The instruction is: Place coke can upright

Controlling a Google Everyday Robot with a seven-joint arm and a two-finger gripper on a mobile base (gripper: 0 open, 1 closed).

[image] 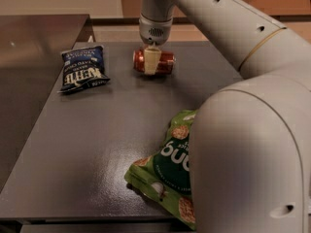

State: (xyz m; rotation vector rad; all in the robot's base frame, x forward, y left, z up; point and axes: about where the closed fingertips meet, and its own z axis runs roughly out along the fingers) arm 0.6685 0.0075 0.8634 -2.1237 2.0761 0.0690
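Observation:
The red coke can (165,63) is on its side at the far middle of the dark grey table (92,135), its long axis running left to right. My gripper (151,66) comes straight down on it from above. One pale finger (150,61) crosses the front of the can's middle, and the other finger is hidden behind the can. The gripper is shut on the can. The can looks a little above the tabletop, with a faint shadow under it.
A dark blue chip bag (82,70) lies flat at the far left of the table. A green chip bag (167,171) lies near the front edge, partly hidden by my arm's large white link (252,149). A steel counter (34,47) adjoins on the left.

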